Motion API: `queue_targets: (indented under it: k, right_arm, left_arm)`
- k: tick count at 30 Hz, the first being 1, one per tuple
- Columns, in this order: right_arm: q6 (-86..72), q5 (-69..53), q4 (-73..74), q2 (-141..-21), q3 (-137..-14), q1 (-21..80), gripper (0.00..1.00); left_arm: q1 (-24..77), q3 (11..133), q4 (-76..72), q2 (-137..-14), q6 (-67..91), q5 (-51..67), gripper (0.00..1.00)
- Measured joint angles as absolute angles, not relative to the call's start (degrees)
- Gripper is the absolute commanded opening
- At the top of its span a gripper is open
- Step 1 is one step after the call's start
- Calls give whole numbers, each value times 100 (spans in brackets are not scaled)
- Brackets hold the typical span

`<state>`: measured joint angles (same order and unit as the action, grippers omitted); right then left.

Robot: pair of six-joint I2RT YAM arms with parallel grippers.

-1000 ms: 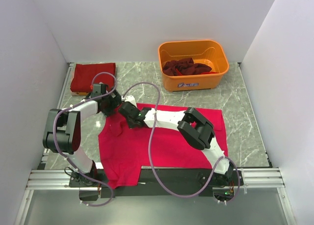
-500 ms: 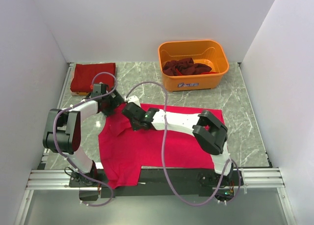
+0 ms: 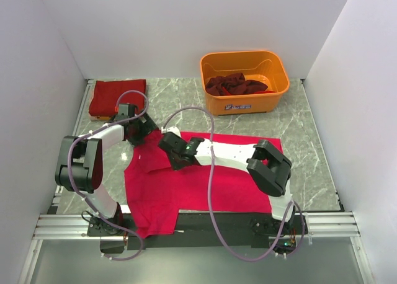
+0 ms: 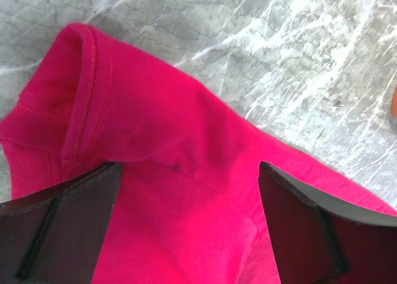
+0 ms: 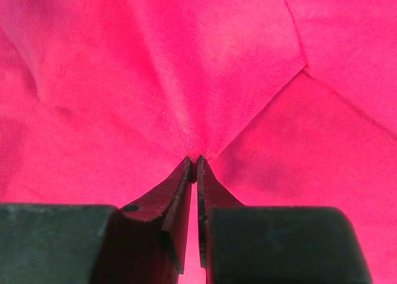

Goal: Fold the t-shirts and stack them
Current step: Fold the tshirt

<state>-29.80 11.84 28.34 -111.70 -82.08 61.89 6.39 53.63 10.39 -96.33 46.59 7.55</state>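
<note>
Right pincer clamped on a thin pinch of shirt, left pincer apart; a hard pull could slip the fabric free.

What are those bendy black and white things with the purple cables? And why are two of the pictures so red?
Those are two robot arms, bolted to the near edge of a table. The wide picture comes from a camera above and behind them. The other two come from little cameras on the wrists, so close to the cloth that red fills one and much of the other. A red t-shirt lies spread on the table. The right hand is pinched shut on a bit of it. The left hand is open over a hemmed edge. At the back are a folded red shirt and an orange tub with dark red clothes inside.
</note>
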Motion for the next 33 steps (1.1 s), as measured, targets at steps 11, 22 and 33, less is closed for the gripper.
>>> queue_targets:
  k: [11,22,33]
  right_arm:
    - [-2893,659,2641,-9795,-7072,5793,75]
    - [-3186,635,2359,-8099,-4733,1892,77]
    - [-2899,628,2239,-9076,-4941,384,76]
  left_arm:
    - [639,5413,1160,-9640,4567,663,99]
    - [639,5426,1203,-9636,4484,617,99]
    - [639,5426,1212,-9629,4414,611,99]
